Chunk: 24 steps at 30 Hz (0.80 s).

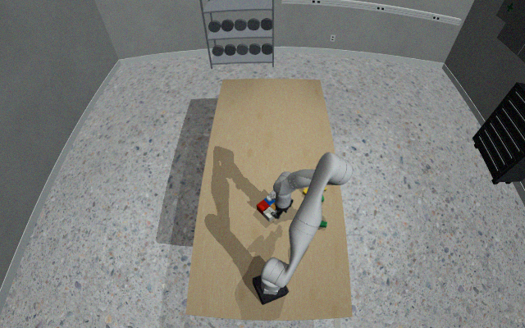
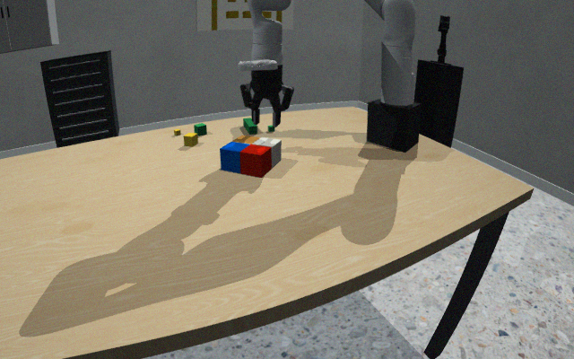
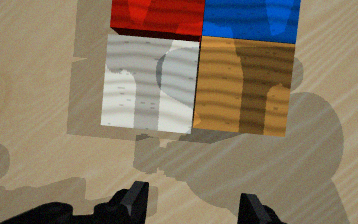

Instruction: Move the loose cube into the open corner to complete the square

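Observation:
Four cubes sit together in a nearly closed square on the table: a red cube point(image 3: 157, 17) point(image 2: 256, 160) point(image 1: 262, 206), a blue cube point(image 3: 252, 17) point(image 2: 231, 156), a white cube point(image 3: 147, 82) point(image 2: 271, 144) point(image 1: 268, 214) and an orange cube point(image 3: 242, 85) point(image 2: 246, 139). A narrow gap shows between the red and white cubes. My gripper point(image 3: 192, 206) point(image 2: 266, 118) point(image 1: 280, 211) is open and empty. It hangs above the table just beside the white and orange cubes, clear of them.
Small green blocks point(image 2: 249, 126) point(image 2: 200, 129) point(image 1: 323, 224) and yellow blocks point(image 2: 190, 139) point(image 2: 177, 132) lie scattered beyond the square. The arm's black base point(image 2: 392, 124) point(image 1: 269, 291) stands near the table's edge. A shelf rack point(image 1: 239, 33) and a black cabinet point(image 2: 81, 97) stand off the table.

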Each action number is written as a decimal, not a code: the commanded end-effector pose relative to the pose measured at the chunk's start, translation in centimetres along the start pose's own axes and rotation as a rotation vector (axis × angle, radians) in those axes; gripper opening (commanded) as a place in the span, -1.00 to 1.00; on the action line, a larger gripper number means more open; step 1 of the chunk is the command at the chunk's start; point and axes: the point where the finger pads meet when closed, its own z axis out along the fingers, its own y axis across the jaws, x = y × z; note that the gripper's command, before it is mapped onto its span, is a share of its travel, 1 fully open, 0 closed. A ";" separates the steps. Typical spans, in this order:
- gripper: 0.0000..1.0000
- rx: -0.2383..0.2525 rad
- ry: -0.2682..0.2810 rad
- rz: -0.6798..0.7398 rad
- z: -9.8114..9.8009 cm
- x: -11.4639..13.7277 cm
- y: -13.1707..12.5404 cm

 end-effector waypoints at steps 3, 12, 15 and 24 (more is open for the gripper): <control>0.12 0.010 -0.004 -0.005 1.8 0.1 -0.5; 0.12 0.010 -0.004 -0.005 3.6 0.1 -0.4; 0.12 0.010 -0.004 -0.005 4.2 0.1 -0.4; 0.12 0.010 -0.004 -0.005 5.2 0.1 -0.4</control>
